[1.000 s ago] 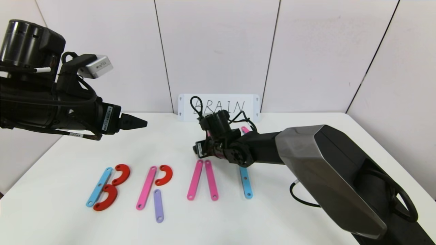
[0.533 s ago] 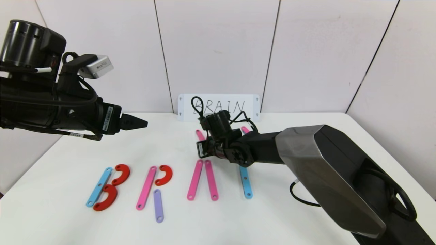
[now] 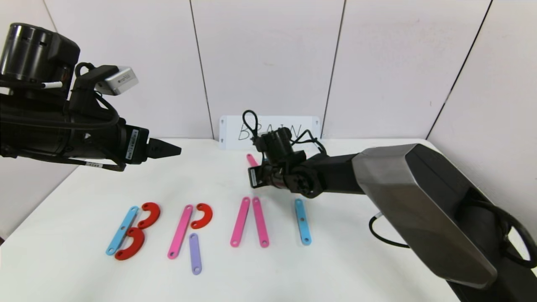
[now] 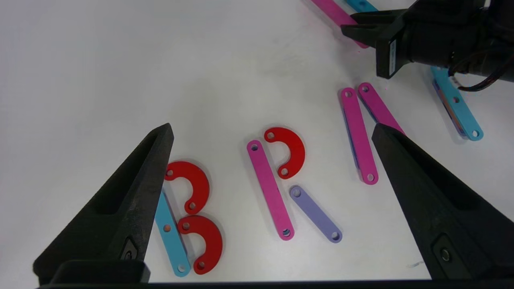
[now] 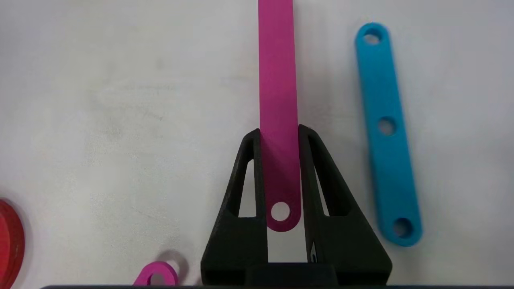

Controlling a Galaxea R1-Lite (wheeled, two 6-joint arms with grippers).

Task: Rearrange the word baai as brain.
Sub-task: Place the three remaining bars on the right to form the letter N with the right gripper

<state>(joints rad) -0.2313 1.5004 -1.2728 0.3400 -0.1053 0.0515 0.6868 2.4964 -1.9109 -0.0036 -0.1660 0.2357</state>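
The word lies along the table's front. B is a blue strip (image 3: pixel 121 230) with two red curves (image 3: pixel 150 214). R is a pink strip (image 3: pixel 180 231), a red curve (image 3: pixel 202 215) and a purple strip (image 3: pixel 195 253). Two pink strips (image 3: pixel 240 221) lean together as an A without a crossbar. A blue strip (image 3: pixel 302 221) stands as I. My right gripper (image 5: pixel 280 130) is shut on the end of another pink strip (image 5: pixel 277 72), behind the A (image 3: pixel 251 160). My left gripper (image 3: pixel 168 148) hangs open and empty above the table's left (image 4: pixel 272 127).
A second blue strip (image 5: pixel 385 128) lies on the table beside the held pink strip. The white card (image 3: pixel 228 132) with BRAIN handwritten stands against the back wall, partly hidden by my right wrist. My right arm reaches across the table's right half.
My right gripper has moved slightly up and to the right with the pink strip, uncovering the top of the blue I strip. The left arm has not moved.
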